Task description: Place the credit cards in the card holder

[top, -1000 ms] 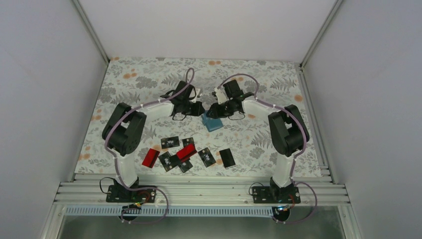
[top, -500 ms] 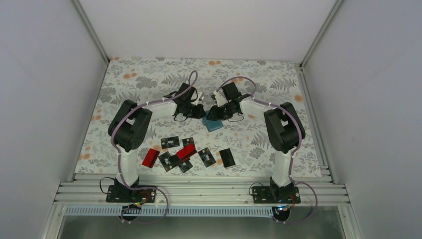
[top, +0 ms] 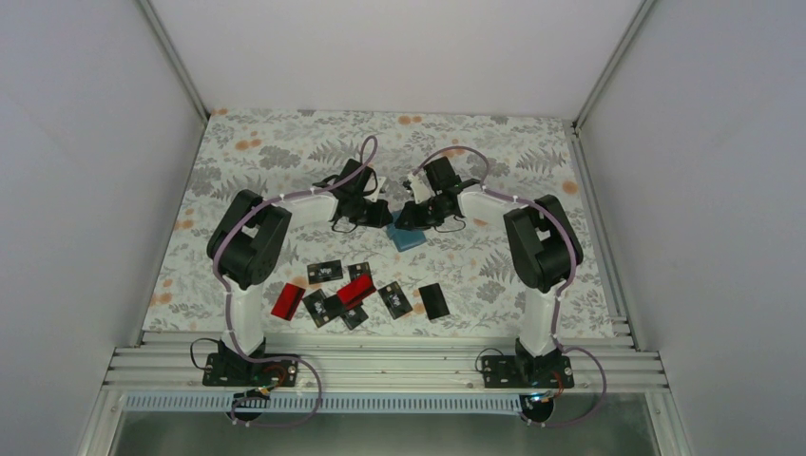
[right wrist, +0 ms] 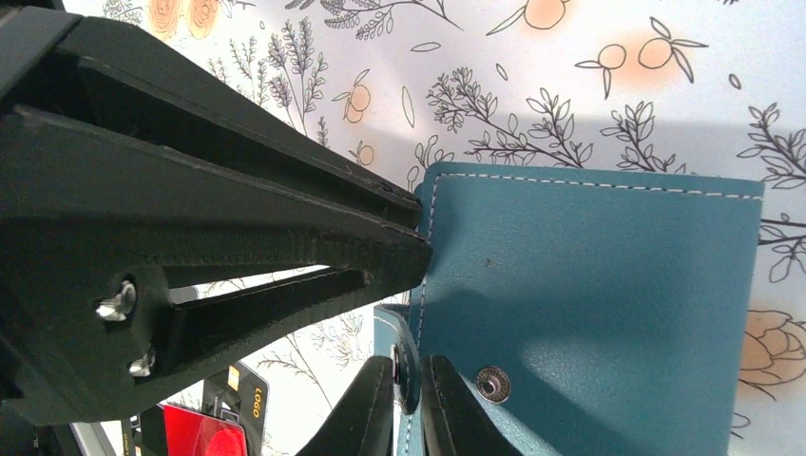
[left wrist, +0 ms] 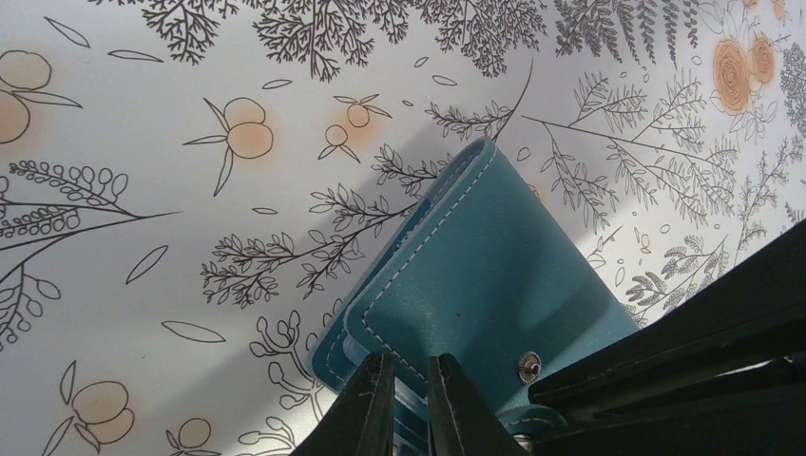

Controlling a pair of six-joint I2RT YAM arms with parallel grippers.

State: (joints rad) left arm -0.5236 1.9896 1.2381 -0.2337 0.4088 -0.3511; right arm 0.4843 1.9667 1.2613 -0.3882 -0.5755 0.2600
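teal card holder (top: 412, 239) lies beyond scattered red, black credit cards (top: 356, 291)

The card holder (top: 411, 238) lies mid-way across the bench (top: 285, 152), the left pincer (top: 384, 217) at its 10 o'clock edge, the right pincer (top: 409, 219) at 12 o'clock, the credit cards (top: 354, 291) scattered toward 7 o'clock.
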